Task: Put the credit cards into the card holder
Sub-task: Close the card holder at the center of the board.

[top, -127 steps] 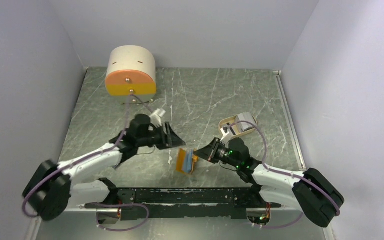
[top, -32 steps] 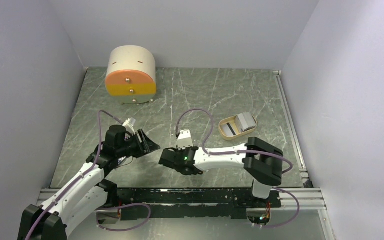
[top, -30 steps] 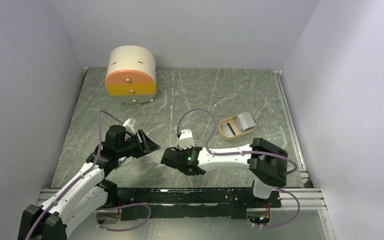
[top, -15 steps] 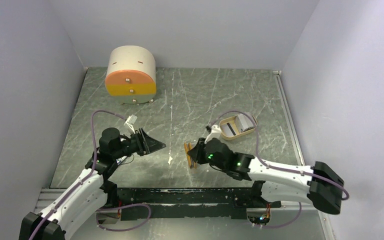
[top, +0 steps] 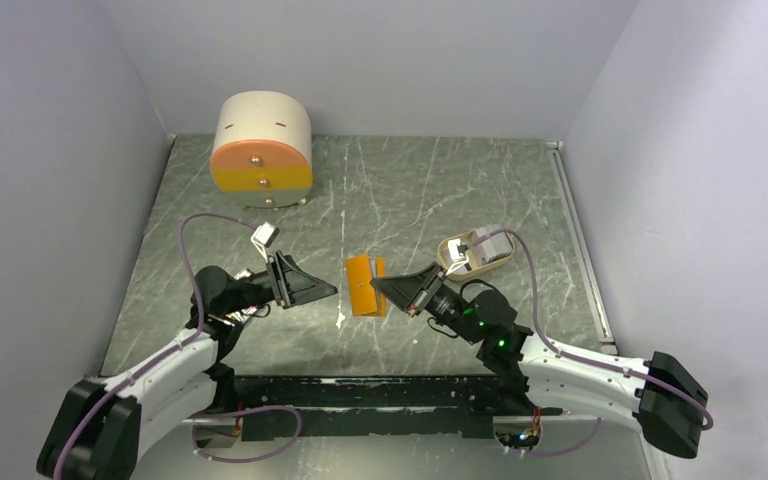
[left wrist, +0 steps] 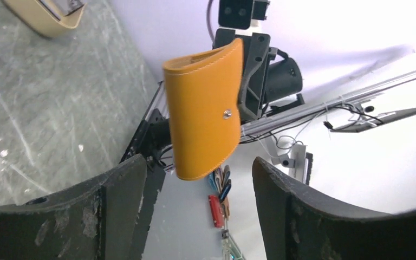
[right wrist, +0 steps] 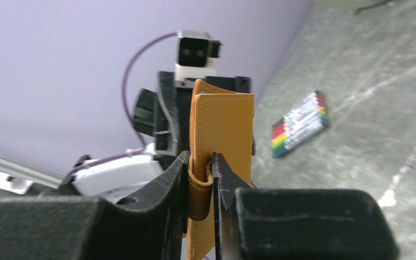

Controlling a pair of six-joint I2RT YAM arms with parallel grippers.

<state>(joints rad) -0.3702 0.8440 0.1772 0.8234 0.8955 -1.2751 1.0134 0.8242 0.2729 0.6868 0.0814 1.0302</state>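
Right gripper [top: 378,284] clamps the card holder [top: 364,285], folded, lifted just left of the oval tray [top: 444,250]. Left gripper [top: 326,291] is further left, jaws wide, empty. Credit cards [top: 493,243] sit in the tray; none inserted yet.

Orange-tan card holder [top: 363,285] with pale stitching and silver snap; grey-green desk [top: 410,190] veined white; cream drawer box [top: 261,125], salmon and yellow-orange fronts; tan tray [top: 446,262]; lilac walls [top: 360,60].
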